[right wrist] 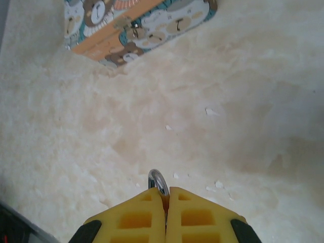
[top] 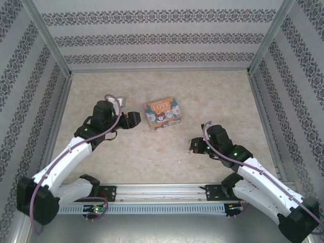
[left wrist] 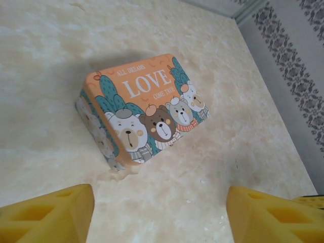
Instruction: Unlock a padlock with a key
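Top external view, taken from the left: what is found first?

The left gripper (top: 132,119) is seen just beside the orange "LOVE" box (top: 163,114), aimed at its left end. In the left wrist view its yellow fingers (left wrist: 50,215) are spread wide and nothing is held between them. The box lies ahead, untouched.

Why is it placed so?

Probably so that the box can be braced while the lock is worked. That is judged, not seen.

And at the right?

The right gripper (top: 191,147) is held low over the marbled table (top: 152,167), apart from the box. In the right wrist view its jaws are pressed together on a silvery metal loop (right wrist: 158,182), which sticks out past the tips toward the box's clasp face.

Where is the padlock?

It cannot be placed with certainty. A small metal fitting (right wrist: 133,31) is seen on the box's front, too small to read. Whether the pinched loop is the padlock's shackle or a key's ring cannot be told.
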